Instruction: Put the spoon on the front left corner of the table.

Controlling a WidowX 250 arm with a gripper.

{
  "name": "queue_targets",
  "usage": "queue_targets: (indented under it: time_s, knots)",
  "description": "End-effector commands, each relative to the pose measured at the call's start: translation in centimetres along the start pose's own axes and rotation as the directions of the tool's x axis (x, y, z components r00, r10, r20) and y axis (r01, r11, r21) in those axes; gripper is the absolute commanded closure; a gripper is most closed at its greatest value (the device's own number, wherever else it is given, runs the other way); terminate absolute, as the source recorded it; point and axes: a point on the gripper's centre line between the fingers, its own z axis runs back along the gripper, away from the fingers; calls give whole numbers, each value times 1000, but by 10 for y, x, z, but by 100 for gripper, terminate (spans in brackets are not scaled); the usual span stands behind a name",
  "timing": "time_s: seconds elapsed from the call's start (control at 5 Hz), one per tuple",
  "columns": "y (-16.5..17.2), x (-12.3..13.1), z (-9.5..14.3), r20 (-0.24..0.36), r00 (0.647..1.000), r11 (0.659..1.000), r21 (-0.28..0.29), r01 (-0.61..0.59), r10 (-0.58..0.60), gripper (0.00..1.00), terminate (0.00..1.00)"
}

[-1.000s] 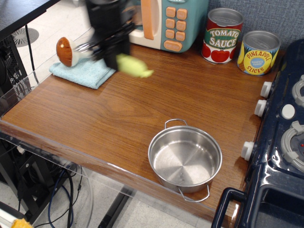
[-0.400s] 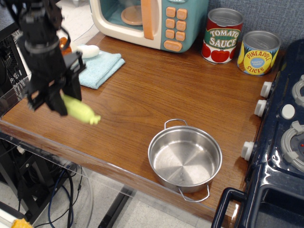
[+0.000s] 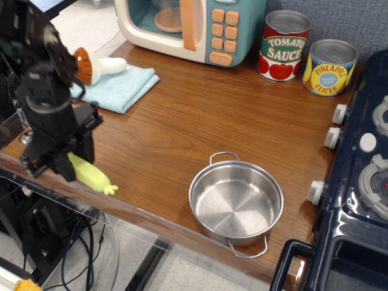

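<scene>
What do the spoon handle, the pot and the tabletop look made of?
Spoon handle: likely plastic, matte lime-yellow, thick and rounded.
Pot: apparently steel, with bright reflections and a brushed inner base.
Table: brown wood-grain surface with a slight sheen, possibly laminate; a clear, acrylic-looking rim runs along its front edge.

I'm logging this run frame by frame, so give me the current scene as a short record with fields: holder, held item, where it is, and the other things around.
holder: end effector, closed on the spoon
held item: spoon, yellow handle sticking out toward the right, bowl hidden
location: at the table's front left corner, low over its edge
contact with table: cannot tell
pot: pot, empty, near the front edge
cloth: blue cloth at back left, toy mushroom lying on it
back row: toy microwave, tomato sauce can, pineapple can
right side: toy stove
</scene>
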Motion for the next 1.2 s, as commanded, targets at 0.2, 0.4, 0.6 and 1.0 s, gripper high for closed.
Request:
queue_targets:
  time_s: [0.2, 0.4, 0.6, 1.0]
  knots:
    - [-3, 1, -14, 46, 998, 999, 23, -45, 44, 100, 0]
    - [-5, 2, -15, 79, 995, 997, 42, -63, 60, 0, 0]
    - [-5, 3, -15, 75, 994, 995, 47, -83, 80, 0, 0]
    - [-9, 6, 22, 51, 991, 992, -32, -121, 123, 0, 0]
